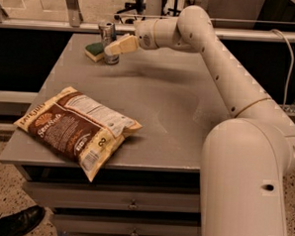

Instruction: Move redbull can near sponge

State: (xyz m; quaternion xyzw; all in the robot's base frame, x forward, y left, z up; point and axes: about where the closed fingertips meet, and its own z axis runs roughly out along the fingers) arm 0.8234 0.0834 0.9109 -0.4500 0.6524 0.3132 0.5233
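The redbull can stands upright at the far left of the grey table, its base right beside the sponge, which lies flat just to its left. My gripper reaches in from the right at the can's mid height. It is open at the can, with the near finger lying across the can's front. The can's top and pull tab show above the finger. Its lower part shows below the finger.
A large brown and cream chip bag lies at the table's front left corner. My arm crosses above the right half of the table. Drawers sit under the tabletop. A person's shoe is on the floor at lower left.
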